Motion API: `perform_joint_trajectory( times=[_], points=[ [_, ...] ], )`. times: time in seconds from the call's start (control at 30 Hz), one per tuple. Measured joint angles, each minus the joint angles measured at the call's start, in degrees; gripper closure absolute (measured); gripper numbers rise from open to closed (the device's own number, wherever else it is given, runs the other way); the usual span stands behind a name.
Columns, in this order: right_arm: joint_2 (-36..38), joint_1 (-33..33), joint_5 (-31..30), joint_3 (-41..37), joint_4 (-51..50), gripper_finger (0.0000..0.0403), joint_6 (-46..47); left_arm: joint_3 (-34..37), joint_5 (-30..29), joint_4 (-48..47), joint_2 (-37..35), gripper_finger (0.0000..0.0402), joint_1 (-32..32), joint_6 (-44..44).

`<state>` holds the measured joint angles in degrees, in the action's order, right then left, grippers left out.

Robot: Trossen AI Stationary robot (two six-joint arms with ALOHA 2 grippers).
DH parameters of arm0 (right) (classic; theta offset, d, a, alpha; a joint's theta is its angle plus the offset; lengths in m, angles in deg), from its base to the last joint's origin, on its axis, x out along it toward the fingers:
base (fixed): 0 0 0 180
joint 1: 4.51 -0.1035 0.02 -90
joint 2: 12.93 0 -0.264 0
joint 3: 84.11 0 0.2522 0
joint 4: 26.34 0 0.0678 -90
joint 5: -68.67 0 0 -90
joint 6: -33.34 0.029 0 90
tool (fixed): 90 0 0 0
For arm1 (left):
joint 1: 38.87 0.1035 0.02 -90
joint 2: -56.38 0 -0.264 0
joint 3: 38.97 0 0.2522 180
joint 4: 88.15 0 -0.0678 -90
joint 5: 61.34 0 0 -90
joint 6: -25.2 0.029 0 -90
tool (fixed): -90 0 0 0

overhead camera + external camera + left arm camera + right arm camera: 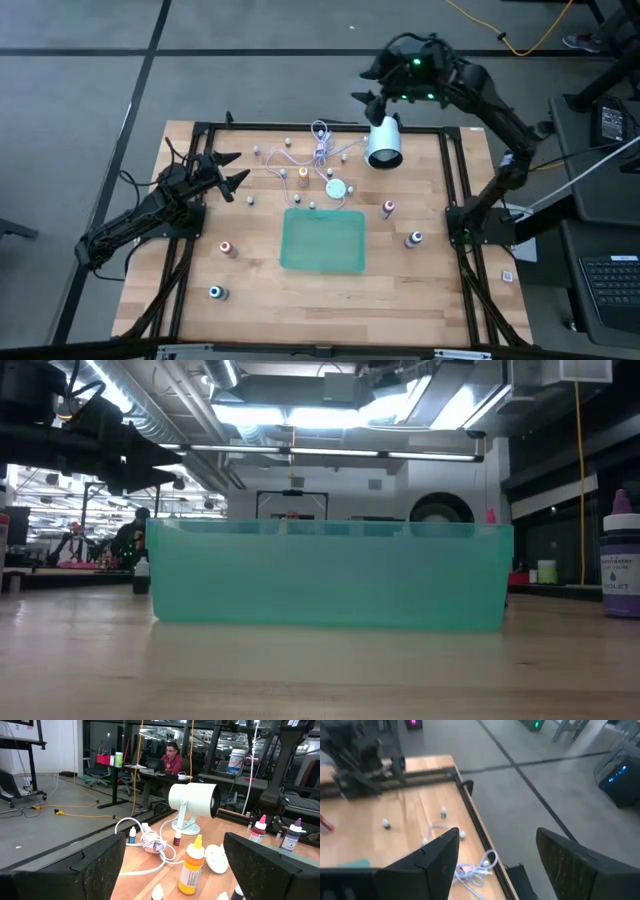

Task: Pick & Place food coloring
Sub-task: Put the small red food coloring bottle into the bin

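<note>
Orange-capped food coloring [192,865] just beyond left hand [175,870].

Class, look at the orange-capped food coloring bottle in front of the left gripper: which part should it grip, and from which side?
Probably the body of the orange-capped bottle, below the tapered cap. It stands upright, so the open left gripper should come in level from its own side, fingers either side; the white disc crowds the far side.

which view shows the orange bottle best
The left wrist view: the orange bottle stands close ahead between the open left gripper's fingers, with cap and label clear. The high view shows it only as a tiny dot near the cable. The low view shows just its cap tip over the bin's rim, and the right wrist view doesn't show it.
</note>
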<state>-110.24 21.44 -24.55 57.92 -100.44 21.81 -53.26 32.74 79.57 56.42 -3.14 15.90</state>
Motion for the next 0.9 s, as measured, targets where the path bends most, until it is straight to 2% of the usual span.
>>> perform_joint_trajectory(
  times=[0.2,0.43,0.9],
  points=[
    [-8.50,1.14,-0.20,6.78,-5.61,0.0139,-3.68,0.00,0.00,0.00,0.00,0.0068,0.01,0.00],
    [-13.66,2.30,-4.73,6.02,-8.47,0.0139,-4.21,0.00,0.00,0.00,-0.01,0.0068,0.01,0.00],
    [-23.41,3.37,-6.18,5.97,-13.37,0.0139,-8.48,0.00,0.00,0.00,0.00,0.0068,0.01,0.00]
  ],
)
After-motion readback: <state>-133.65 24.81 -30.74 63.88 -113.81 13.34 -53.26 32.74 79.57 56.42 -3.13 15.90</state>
